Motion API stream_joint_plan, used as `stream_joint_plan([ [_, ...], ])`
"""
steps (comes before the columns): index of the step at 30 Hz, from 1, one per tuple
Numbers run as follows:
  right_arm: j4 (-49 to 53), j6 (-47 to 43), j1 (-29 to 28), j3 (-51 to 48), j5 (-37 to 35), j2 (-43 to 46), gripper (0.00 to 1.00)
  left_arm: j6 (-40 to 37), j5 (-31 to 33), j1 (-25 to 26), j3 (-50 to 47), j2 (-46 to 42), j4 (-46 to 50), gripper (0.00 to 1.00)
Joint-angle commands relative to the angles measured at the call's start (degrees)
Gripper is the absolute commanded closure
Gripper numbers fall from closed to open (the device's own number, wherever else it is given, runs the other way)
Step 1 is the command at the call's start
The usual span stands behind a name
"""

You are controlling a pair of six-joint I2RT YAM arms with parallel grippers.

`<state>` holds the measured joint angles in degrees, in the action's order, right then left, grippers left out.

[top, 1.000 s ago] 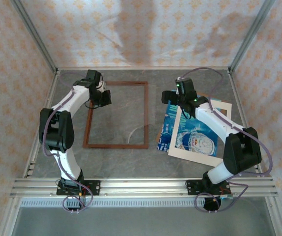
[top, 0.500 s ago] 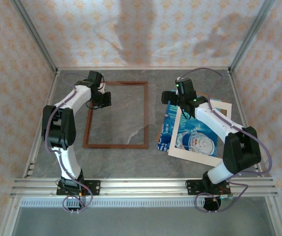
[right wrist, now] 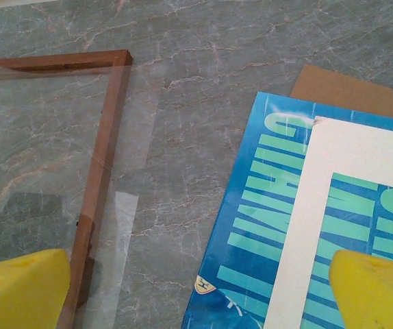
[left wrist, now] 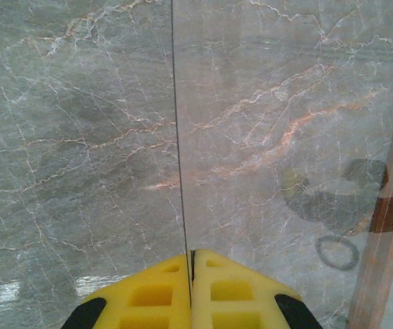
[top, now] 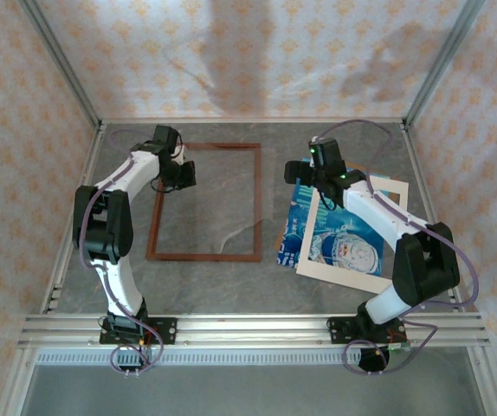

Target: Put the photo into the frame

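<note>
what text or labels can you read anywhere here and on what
Large pale green lettering on the photo: sideways, partly covered by the cream mat, not readable as a word.
At the photo's edge, a small round emblem: too small to read.
No lettering on the frame.

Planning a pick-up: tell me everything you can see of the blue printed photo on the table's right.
The thin rectangular blue-teal printed photo shows a white cartoon figure and pale teal lettering. It lies flat and skewed on the grey marble table. A cream mat with a cut-out window rests on top, framing the figure. A brown cardboard board peeks out beneath its far edge. The open right tool hangs over its far-left corner, not gripping.
</note>
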<state>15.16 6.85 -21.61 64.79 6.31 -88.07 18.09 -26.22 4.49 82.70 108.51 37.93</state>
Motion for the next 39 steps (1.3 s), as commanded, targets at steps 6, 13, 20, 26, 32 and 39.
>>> stream_joint_plan([
  [6, 1.41, -0.44, -0.36, 0.86, -1.92, -1.13, 0.03, -0.94, -0.92, -0.55, -0.69, -3.84, -1.29, 1.00],
  [13, 1.78, -0.61, -0.29, 1.21, -2.25, -1.43, 0.03, -1.48, 0.66, -0.94, -1.12, -3.80, -0.83, 1.00],
  [20, 1.82, -0.63, -0.28, 1.47, -2.13, -1.91, 0.03, -1.22, 0.83, -1.08, 0.44, -1.69, -1.11, 1.00],
  [26, 1.80, -0.68, -0.28, 1.74, -1.69, -2.11, 0.03, -1.98, 1.48, -1.24, 0.96, 0.02, -0.75, 1.00],
  [32, 1.81, -0.62, -0.30, 1.96, -1.23, -2.51, 0.03, -2.18, 2.13, -1.59, 0.71, 0.38, -1.05, 1.00],
  [39, 2.16, -0.92, -0.28, 1.87, -1.71, -2.32, 0.03, -2.88, 2.66, -1.77, 0.88, 0.56, -0.19, 1.00],
])
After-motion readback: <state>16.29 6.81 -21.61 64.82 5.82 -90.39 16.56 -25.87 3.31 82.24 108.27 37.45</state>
